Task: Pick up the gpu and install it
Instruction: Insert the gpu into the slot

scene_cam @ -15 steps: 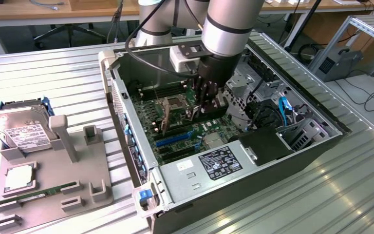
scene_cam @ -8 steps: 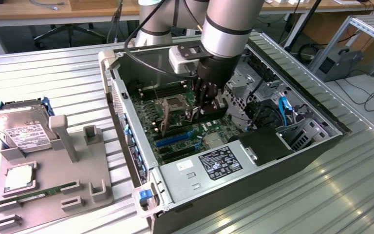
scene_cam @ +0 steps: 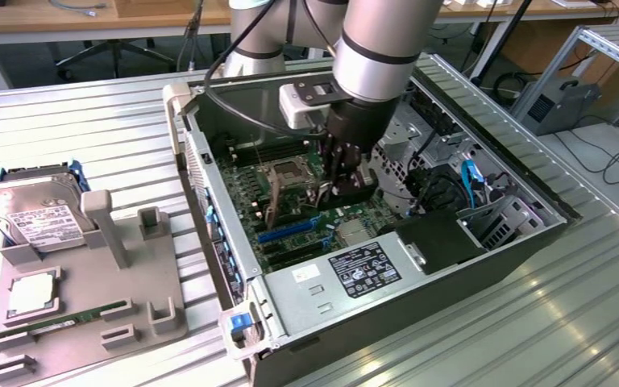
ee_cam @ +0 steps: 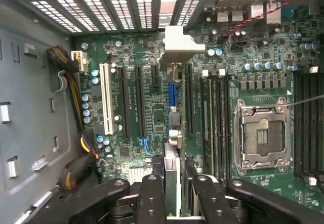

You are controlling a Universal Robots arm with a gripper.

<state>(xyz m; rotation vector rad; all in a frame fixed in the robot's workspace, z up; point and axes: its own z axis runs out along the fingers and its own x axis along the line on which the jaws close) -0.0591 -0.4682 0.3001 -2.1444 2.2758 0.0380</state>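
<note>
Black fingers clenched on the gpu (scene_cam: pixel 351 193), deep inside the open computer case (scene_cam: pixel 525 211), dead centre of the exterior view. Holds the card on edge in the gripper (scene_cam: pixel 337 173), long side down toward the green motherboard (scene_cam: pixel 247 181), roughly at three o'clock from the empty CPU socket (scene_cam: pixel 288 171). Over to the wrist camera: looks straight along the card's thin edge (ee_cam: pixel 172 148), clamped between the gripper's (ee_cam: pixel 174 183) fingers (ee_cam: pixel 152 193), with the silver end bracket (ee_cam: pixel 177 44) out at the far end, close to the slotted rear wall (ee_cam: pixel 101 6). Runs in line with the long expansion slots, right over the short blue connector (ee_cam: pixel 172 95); cannot tell whether seated or just above the board. Now for doing it well: keep the card dead upright and parallel to the slot, no twist. Feed the bracket into its rear opening as the edge connector goes down. Press evenly along the length, never on one corner. Stay clear of the yellow-and-black cable bundle (ee_cam: pixel 76 90). Leave alone the silver hard drive (scene_cam: pixel 30 211) at nine o'clock in the exterior view, well apart from the case, beside the grey parts holder (scene_cam: pixel 73 290).
</note>
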